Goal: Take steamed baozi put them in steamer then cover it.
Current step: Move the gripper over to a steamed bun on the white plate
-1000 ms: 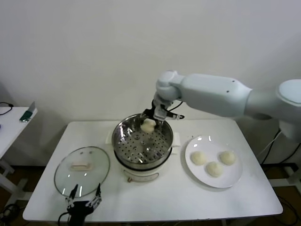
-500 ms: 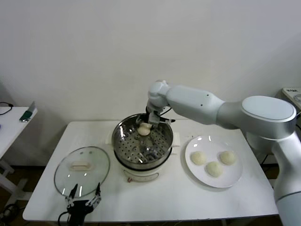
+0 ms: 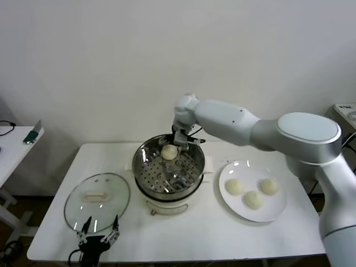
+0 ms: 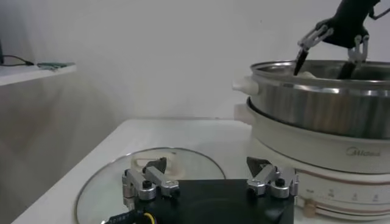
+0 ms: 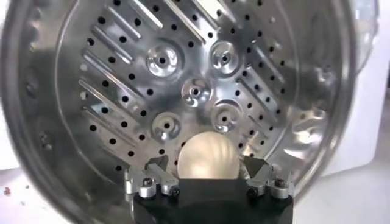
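Shiny perforated metal steamer point(image 3: 150, 167) (mirror-like), clear glass cover point(image 3: 78, 208), smooth baozi point(image 5: 206, 155).

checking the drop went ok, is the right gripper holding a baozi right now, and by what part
Nothing is held. The right gripper stands open around the baozi lying in the steamer; the left gripper is open and empty.

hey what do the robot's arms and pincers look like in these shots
The right arm has smooth, rounded white and pale grey shells, with thin black cables near its wrist. Its right pincer has a black body and small silver metal fingers fastened with screws. The left pincer looks the same: black base, silver jointed fingers with dark tips.
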`<state>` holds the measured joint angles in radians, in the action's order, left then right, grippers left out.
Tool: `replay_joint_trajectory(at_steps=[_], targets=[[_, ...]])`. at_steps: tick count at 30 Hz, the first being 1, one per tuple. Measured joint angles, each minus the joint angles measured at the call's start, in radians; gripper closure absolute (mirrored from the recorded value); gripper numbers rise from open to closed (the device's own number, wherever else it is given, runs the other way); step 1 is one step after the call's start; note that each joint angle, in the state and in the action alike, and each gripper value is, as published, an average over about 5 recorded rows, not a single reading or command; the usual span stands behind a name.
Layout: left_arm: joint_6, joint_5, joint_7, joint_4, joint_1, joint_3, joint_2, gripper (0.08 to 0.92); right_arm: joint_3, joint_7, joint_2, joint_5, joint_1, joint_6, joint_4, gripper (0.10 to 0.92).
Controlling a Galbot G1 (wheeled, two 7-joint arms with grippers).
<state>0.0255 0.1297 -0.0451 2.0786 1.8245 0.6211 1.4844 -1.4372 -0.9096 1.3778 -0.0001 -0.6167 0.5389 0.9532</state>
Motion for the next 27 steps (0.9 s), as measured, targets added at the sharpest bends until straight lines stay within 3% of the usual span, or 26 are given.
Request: replay_joint_trajectory(at_steps=[6,12,18,27], targets=[[0.001,0.0,0.001,0.005,-0.001,-0.003,0.002,0.177,-0.137,-0.059,-0.127,0.311,-0.155,-0.17,0.114,0.203],[0.001,0.0,0.001,0.007,-0.003,-0.006,0.002,0.177,-0.257,-0.064,-0.289,0.513,-0.261,-0.403,0.241,0.203],[-0.001,0.003,0.001,0.007,-0.005,-0.005,0.002,0.177,-0.327,-0.025,-0.445,0.592,-0.279,-0.608,0.364,0.203],[-0.001,0.001,0.002,0.012,-0.003,-0.005,0.001,0.177,-0.292,0.044,-0.579,0.577,-0.144,-0.811,0.431,0.203]])
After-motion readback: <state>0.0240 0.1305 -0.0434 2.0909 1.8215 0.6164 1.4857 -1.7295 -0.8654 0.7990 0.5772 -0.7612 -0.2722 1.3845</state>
